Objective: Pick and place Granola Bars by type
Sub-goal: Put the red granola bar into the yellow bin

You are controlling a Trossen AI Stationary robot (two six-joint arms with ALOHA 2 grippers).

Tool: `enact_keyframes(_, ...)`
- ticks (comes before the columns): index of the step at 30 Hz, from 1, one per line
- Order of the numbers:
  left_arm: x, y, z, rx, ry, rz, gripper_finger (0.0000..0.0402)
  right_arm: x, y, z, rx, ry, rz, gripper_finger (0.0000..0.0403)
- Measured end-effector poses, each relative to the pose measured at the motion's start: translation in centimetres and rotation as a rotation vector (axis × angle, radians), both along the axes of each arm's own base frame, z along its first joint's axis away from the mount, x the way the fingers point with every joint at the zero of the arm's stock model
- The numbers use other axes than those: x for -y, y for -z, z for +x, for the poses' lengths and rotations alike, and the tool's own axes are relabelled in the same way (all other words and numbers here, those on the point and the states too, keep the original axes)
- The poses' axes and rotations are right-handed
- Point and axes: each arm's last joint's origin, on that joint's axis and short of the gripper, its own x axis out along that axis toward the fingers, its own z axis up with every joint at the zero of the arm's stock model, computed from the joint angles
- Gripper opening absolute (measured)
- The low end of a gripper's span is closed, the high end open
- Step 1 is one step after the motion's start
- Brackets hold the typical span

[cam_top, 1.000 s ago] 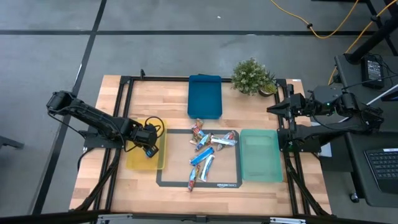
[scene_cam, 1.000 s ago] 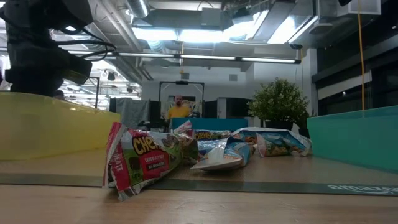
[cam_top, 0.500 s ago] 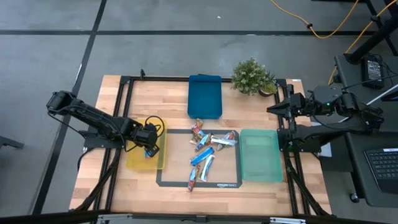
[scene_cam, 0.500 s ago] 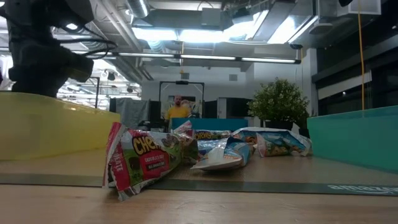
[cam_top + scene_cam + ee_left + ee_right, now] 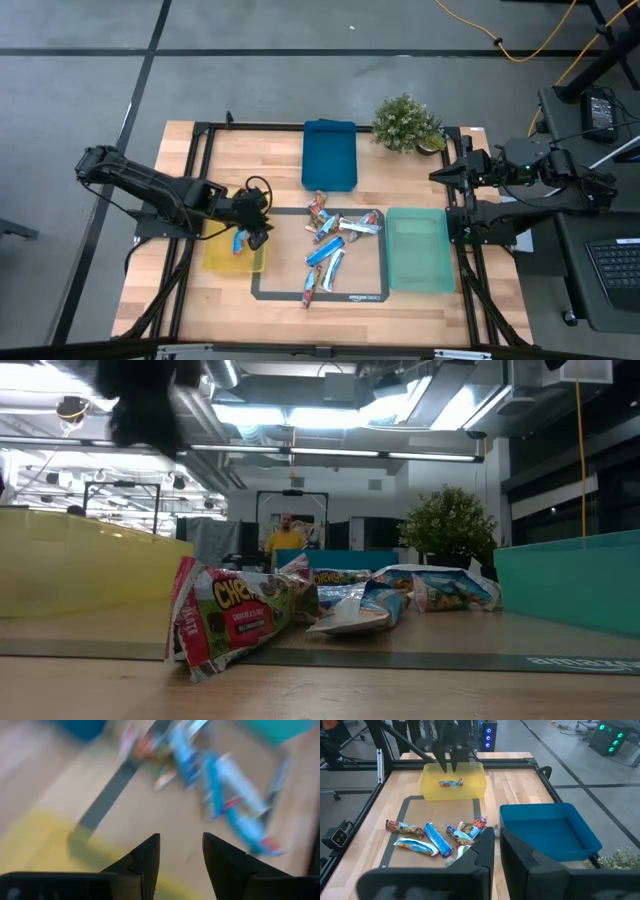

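Observation:
Several granola bars lie in a loose pile on the dark-edged mat; some are blue-and-white, others have red ends. In the low view the nearest one is red and green. One blue-and-white bar lies flat in the yellow tray, and the right wrist view also shows this bar. My left gripper hangs open and empty above the tray's right edge, fingers pointing down. The left gripper holds nothing in its own view. My right gripper waits shut at the table's right edge.
A blue tray sits at the far middle and a green tray lies right of the mat. A potted plant stands at the far right. A person in yellow stands far behind the table. Bare wood lies near the front edge.
My left gripper has risen out of the yellow tray and moved quickly toward the table's right and far side, toward the mat. The blue-and-white bar that was at its fingers now lies alone in the tray.

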Motion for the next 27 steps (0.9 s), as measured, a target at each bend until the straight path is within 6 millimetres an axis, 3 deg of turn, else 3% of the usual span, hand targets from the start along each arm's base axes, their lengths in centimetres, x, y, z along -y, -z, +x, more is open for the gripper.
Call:
enact_keyframes(6, 0.9, -5.1, 1.6, 0.301, 0.091, 0.157, 0.0141, 0.0, 0.0, 0.0, 0.0, 0.0, 0.0, 0.0034)
enact_keyframes(10, 1.2, -6.8, 2.0, 0.404, 0.109, 0.196, 0.0141, 0.0, 0.0, 0.0, 0.0, 0.0, 0.0, 0.0034)
enact_keyframes(15, 1.5, -7.3, 2.4, 0.468, 0.137, 0.155, 0.0141, 0.0, 0.0, 0.0, 0.0, 0.0, 0.0, 0.0034)
enact_keyframes(21, 2.3, -6.6, 3.0, 0.443, 0.179, 0.175, 0.0141, 0.0, 0.0, 0.0, 0.001, 0.0, 0.0, 0.0034)
enact_keyframes(27, 3.2, -7.5, 5.2, 0.423, 0.287, 0.195, 0.0141, 0.0, 0.0, 0.0, 0.001, -0.001, 0.0, 0.0034)
